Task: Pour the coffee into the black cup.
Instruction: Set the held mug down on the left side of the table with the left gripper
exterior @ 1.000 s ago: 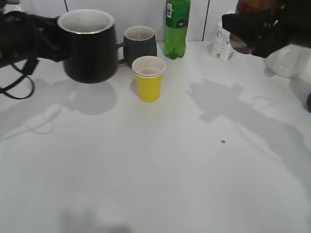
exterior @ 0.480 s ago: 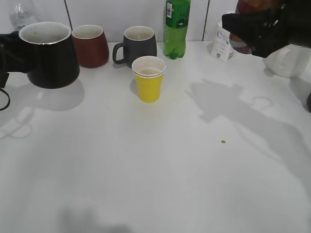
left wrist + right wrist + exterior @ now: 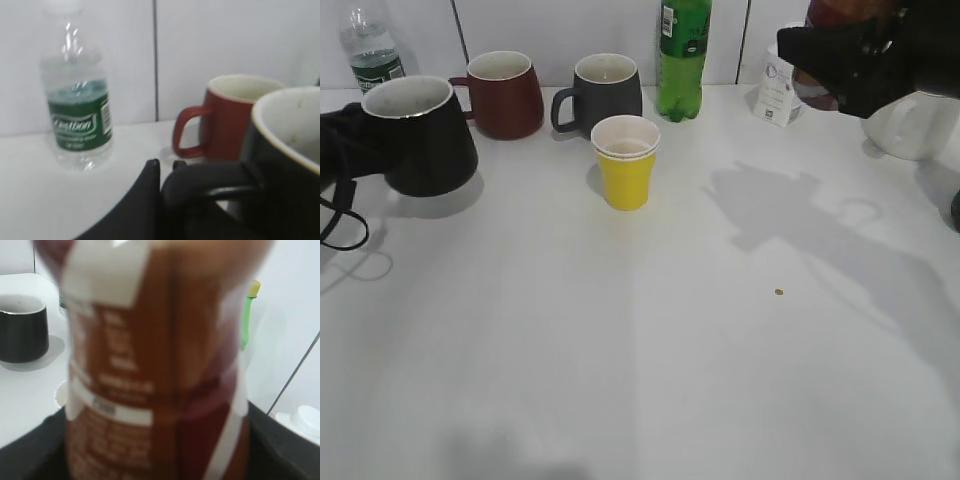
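black cup and coffee bottle each gripped, well apart.
your left gripper, nearly closed, pinches the cup's handle at table's left edge; right gripper clasps the bottle upright, high at far right, likely done pouring.

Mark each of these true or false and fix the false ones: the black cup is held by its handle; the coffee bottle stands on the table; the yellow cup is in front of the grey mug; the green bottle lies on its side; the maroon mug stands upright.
1. The left pincer holds the black cup by its handle. True.
2. The coffee bottle stands on the table. False: the right pincer holds it up.
3. The yellow cup is in front of the grey mug. True.
4. The green bottle lies on its side. False: it stands upright.
5. The maroon mug stands upright. True.
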Robot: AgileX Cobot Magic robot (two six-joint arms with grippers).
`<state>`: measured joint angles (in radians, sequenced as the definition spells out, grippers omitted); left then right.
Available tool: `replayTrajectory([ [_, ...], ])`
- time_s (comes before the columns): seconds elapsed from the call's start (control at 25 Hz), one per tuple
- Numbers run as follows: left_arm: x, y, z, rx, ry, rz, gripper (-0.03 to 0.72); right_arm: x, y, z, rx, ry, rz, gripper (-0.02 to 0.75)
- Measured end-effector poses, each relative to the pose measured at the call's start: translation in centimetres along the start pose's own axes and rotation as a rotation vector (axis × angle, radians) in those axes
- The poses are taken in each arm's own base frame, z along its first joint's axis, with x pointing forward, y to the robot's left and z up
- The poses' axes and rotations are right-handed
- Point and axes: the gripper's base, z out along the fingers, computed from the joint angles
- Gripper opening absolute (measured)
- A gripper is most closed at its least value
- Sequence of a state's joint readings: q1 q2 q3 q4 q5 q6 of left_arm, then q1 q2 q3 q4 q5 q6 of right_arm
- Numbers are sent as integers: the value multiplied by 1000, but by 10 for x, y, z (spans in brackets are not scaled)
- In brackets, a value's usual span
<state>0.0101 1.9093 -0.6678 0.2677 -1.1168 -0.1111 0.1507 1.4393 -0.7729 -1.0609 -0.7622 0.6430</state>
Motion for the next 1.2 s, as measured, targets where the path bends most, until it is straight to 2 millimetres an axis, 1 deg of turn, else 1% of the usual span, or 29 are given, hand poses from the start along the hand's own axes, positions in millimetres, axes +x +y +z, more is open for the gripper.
replayTrajectory([
  [0.16, 13, 5, 12, -22, 15, -14, 40, 0, 0, 0, 0, 0, 0, 527],
  [0.32, 22, 7, 21, -25, 16, -18, 40, 0, 0, 0, 0, 0, 0, 527],
  [0.56, 35, 9, 26, -26, 40, -25, 40, 0, 0, 0, 0, 0, 0, 527],
  [1.2, 36, 7, 28, -7, 54, -17, 50, 0, 0, 0, 0, 0, 0, 527],
])
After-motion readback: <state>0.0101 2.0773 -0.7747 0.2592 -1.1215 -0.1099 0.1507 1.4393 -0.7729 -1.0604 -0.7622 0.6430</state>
